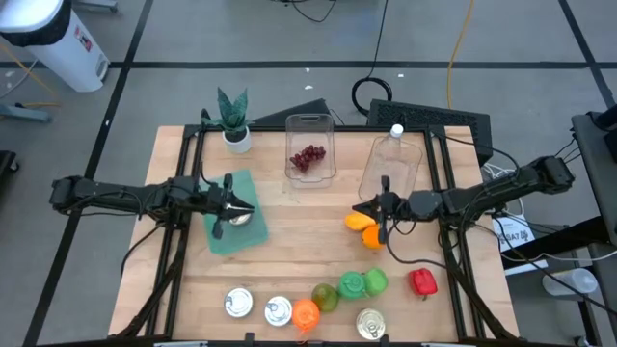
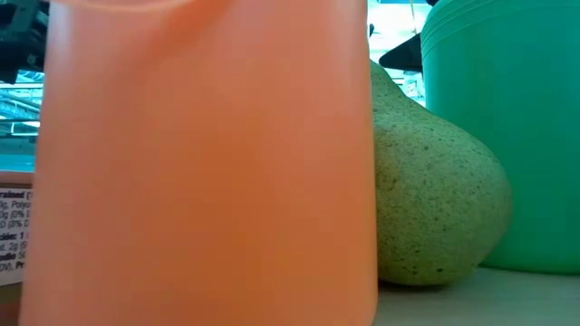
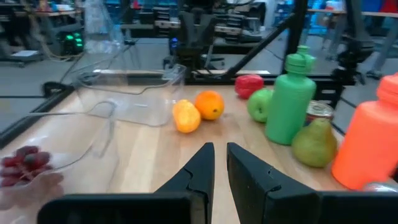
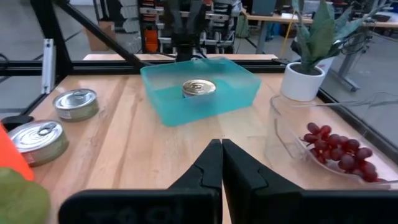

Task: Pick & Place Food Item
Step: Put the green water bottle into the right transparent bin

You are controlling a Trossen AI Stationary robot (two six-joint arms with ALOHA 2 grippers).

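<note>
High view: the left gripper hangs over the teal bin, which holds a can; the right gripper sits beside the orange and lemon; bare surface lies between them; left jaws slightly open, right jaws clenched, both empty. Low view: an orange bottle, pear and green bottle, close up. Left wrist view: a red pepper near the far edge. Right wrist view: grapes in a clear tub, potted plant beside it.
</note>
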